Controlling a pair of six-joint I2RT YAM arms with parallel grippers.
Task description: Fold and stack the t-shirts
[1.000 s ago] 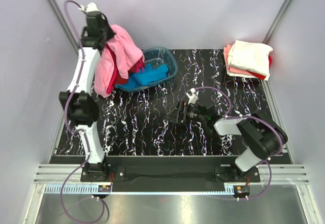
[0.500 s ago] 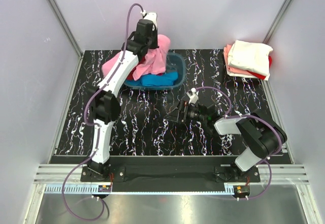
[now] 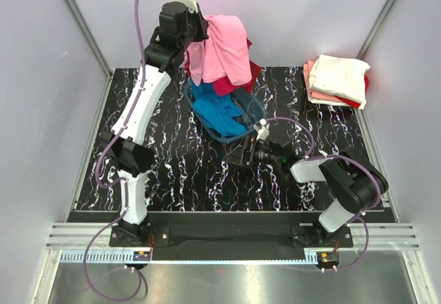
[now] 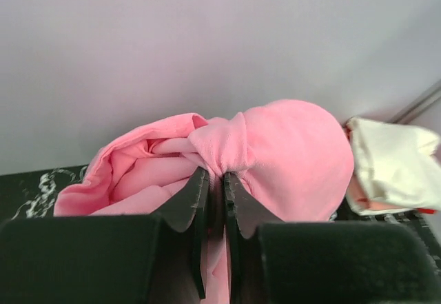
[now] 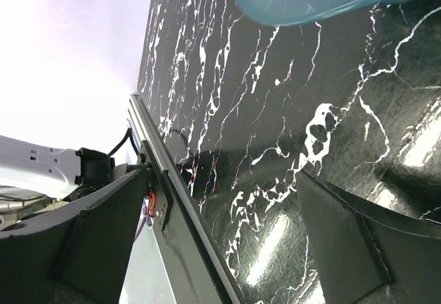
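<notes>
The pink shirt (image 3: 226, 45) hangs bunched from the left gripper (image 4: 215, 180), its jaws pinched nearly shut on a fold, with a red shirt (image 3: 238, 83) seemingly snagged under it and the basin (image 3: 238, 137) straight below. Best raise or shake until only the pink one comes clear, then lay it on the table (image 3: 179, 173) by the right gripper (image 3: 239, 156), which sits wide open and empty.

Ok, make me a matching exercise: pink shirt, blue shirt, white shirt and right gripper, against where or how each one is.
1. pink shirt
2. blue shirt
3. white shirt
4. right gripper

A. on top of the stack
B. in the basin
C. open, low over the table
D. pinched in the left gripper

Pairs: 1-D, 2-B, 3-A, 4-C
</notes>
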